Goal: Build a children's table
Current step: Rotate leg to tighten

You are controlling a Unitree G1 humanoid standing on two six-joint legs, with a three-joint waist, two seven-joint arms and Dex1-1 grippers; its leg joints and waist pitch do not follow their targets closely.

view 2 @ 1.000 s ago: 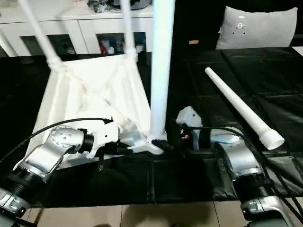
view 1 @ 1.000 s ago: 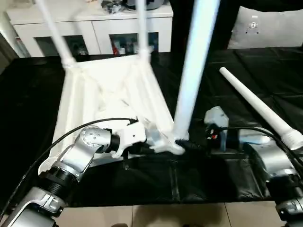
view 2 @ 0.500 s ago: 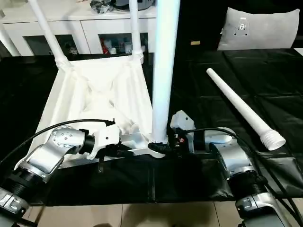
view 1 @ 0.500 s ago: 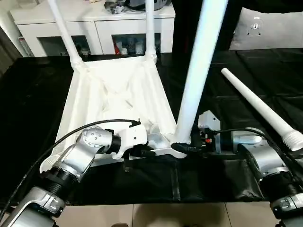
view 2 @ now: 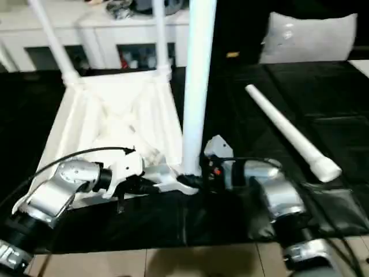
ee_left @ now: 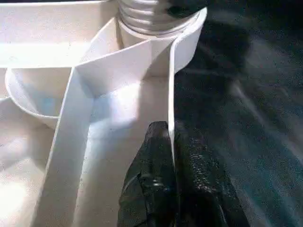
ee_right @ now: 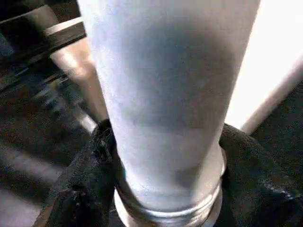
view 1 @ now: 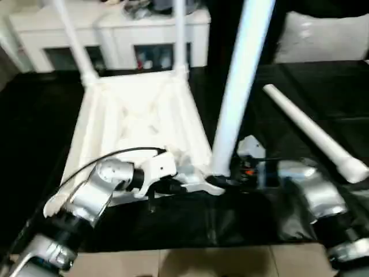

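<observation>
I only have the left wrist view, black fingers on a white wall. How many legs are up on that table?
Observer: Three legs stand up from the upturned tabletop; the near leg rises at the corner by your left gripper.
Operator: Where's the fourth one?
Observer: The loose leg lies on the black mat, on the right arm's side.
Operator: What's the right arm doing?
Observer: The right gripper has its jaws around the near leg's base, above the threaded end.
</observation>
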